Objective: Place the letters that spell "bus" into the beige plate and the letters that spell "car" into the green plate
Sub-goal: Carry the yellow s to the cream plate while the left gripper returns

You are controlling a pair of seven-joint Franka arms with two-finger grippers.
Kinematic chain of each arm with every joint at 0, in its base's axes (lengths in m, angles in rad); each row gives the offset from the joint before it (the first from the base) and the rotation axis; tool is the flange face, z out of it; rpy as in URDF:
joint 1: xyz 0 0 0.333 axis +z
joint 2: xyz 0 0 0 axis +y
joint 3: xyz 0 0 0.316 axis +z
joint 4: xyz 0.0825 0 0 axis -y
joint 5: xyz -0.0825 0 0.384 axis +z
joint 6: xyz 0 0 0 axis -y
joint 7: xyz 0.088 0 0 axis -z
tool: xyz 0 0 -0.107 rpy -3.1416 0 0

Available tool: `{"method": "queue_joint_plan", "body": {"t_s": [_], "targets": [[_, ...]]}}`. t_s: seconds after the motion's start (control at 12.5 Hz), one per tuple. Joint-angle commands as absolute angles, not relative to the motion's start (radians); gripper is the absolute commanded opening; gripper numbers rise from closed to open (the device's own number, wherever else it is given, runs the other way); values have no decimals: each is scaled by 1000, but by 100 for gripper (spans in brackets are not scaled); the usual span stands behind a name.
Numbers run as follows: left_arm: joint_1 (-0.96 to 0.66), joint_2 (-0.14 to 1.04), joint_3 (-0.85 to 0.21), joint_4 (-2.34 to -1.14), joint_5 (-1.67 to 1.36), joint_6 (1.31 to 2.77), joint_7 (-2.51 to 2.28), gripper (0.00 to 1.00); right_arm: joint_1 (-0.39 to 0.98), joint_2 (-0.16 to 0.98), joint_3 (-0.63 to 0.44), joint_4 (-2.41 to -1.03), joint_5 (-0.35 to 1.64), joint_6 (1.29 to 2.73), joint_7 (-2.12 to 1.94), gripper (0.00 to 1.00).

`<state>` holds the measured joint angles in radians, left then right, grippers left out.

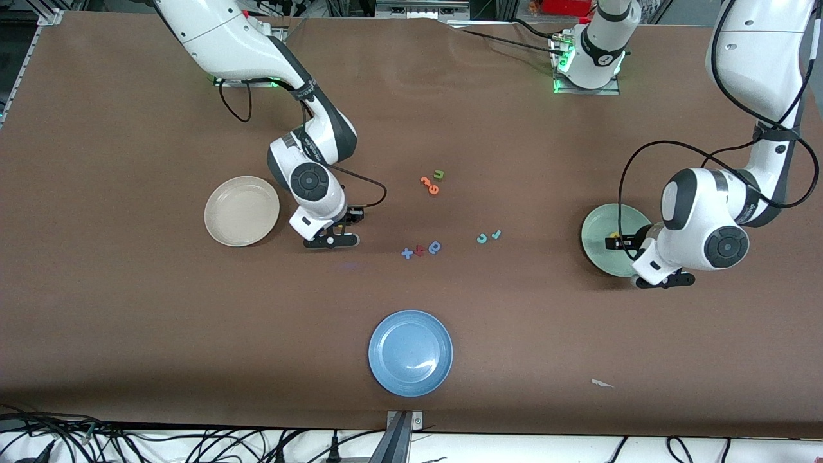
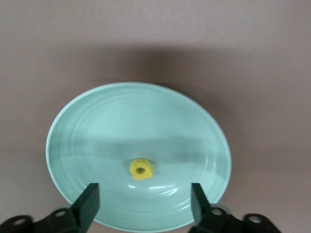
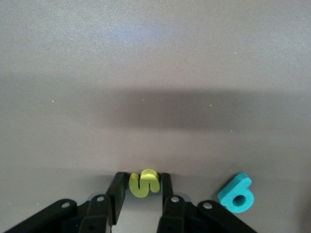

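Observation:
My right gripper (image 3: 142, 183) (image 1: 331, 241) is down at the table beside the beige plate (image 1: 242, 211), closing on the yellow "s" (image 3: 144, 183). The teal "b" (image 3: 235, 193) lies on the table next to it. The beige plate holds nothing. My left gripper (image 2: 144, 191) (image 1: 665, 280) hangs open over the rim of the green plate (image 2: 97, 126) (image 1: 598, 231) and holds nothing. The yellow "a" (image 2: 141, 169) lies in that plate. The teal "c" (image 1: 481, 238) and teal "r" (image 1: 496, 235) lie mid-table.
A green "u" (image 1: 439, 173) and orange letters (image 1: 429, 185) lie mid-table, farther from the camera. Blue and red pieces (image 1: 419, 250) sit beside the teal pair. A blue plate (image 1: 410, 352) is near the front edge. A white scrap (image 1: 602, 383) lies toward the left arm's end.

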<state>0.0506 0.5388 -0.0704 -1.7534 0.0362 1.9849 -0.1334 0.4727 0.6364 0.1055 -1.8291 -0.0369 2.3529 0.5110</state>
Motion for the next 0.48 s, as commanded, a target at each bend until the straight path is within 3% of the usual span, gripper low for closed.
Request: {"method": "queue_joint_plan", "body": {"t_s": [0.0,0.24,0.4], "targets": [[45,491,-126,-1750,-30,1977,-199,99,474,634,109,-1850,-38,2365,526,17],[41,495,-247,-1752,-35,1994,-371,99,472,615,106,-1841,-40,2355,500,15],[38,517,-326,-1770,-35,2095,-483,94,468,582,100,-1832,-43,2336,494,14]]}}
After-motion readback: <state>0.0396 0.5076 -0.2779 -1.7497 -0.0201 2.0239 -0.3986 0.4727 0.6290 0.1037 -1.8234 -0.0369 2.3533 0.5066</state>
